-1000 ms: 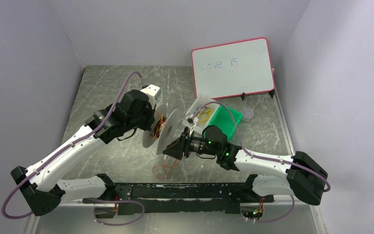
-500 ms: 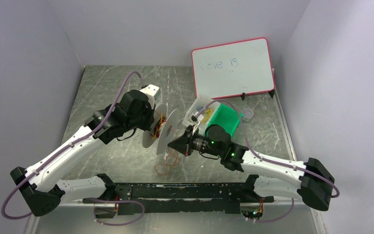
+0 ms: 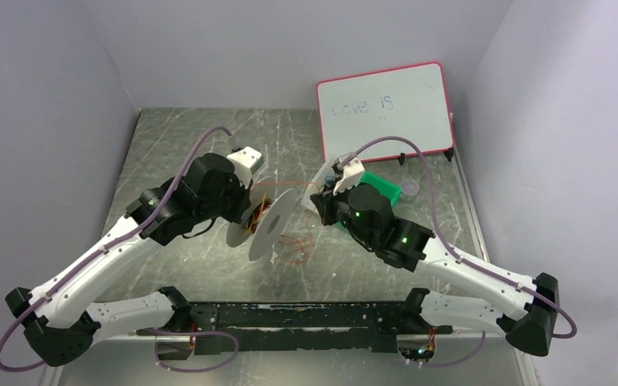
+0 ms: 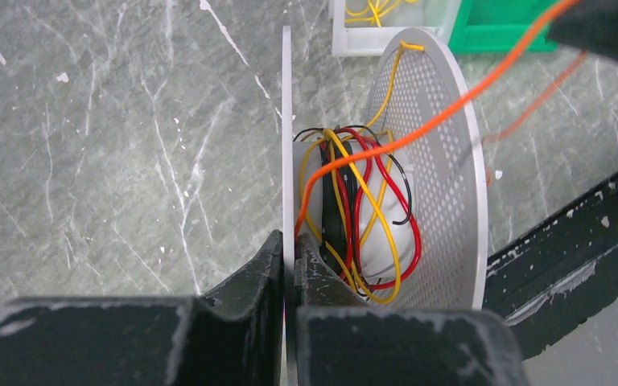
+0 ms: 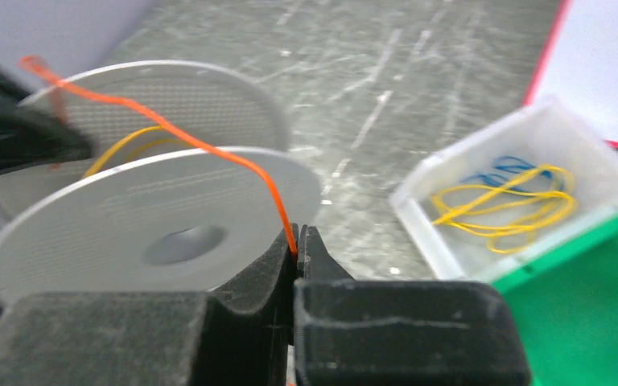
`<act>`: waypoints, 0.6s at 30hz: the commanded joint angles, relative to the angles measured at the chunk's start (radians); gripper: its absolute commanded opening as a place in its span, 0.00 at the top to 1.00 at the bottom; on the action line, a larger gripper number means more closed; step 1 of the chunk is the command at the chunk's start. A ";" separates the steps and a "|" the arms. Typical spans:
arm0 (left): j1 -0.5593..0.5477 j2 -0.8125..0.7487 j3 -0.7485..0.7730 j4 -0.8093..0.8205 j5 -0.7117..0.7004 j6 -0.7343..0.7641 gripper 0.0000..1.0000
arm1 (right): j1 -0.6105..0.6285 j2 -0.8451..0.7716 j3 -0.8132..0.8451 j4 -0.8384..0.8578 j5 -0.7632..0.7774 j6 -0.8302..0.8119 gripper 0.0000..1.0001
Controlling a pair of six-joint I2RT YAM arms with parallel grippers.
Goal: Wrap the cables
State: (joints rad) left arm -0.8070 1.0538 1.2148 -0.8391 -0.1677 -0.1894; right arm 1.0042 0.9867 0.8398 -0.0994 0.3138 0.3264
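Note:
A white spool point(image 3: 269, 225) with two perforated discs is held off the table, tilted. My left gripper point(image 4: 290, 241) is shut on the rim of its left disc point(image 4: 286, 121). Red, yellow and black wires point(image 4: 370, 209) are wound loosely on the core. The thin orange cable point(image 4: 451, 104) runs from the core over the right disc point(image 4: 442, 177) to my right gripper point(image 5: 298, 237), which is shut on it just right of the spool point(image 5: 129, 209). In the right wrist view the orange cable point(image 5: 209, 149) arcs over the disc. Slack cable point(image 3: 294, 245) lies looped on the table below.
A clear box point(image 5: 523, 193) of yellow and blue wire loops sits beside a green bin point(image 3: 382, 193) behind my right gripper point(image 3: 319, 199). A red-framed whiteboard point(image 3: 386, 112) leans at the back right. A black rail point(image 3: 306, 318) crosses the near edge.
My right gripper has closed on the orange cable and swung from in front of the spool up to its back right. The slack loop slid away from the rail. The left arm shifted the spool slightly.

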 commanded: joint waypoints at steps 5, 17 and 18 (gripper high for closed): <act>-0.005 -0.079 0.022 0.017 0.168 0.078 0.93 | -0.070 0.058 0.061 -0.152 0.195 -0.105 1.00; -0.006 -0.141 0.061 0.054 0.355 0.088 0.93 | -0.178 0.031 -0.067 -0.041 -0.047 -0.098 1.00; -0.005 -0.142 0.066 0.062 0.355 0.084 0.93 | -0.180 0.024 -0.097 -0.019 -0.069 -0.093 1.00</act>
State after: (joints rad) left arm -0.8085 0.9421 1.2171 -0.8574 0.1196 -0.1028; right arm 0.8452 1.0443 0.8135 -0.1829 0.3416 0.2272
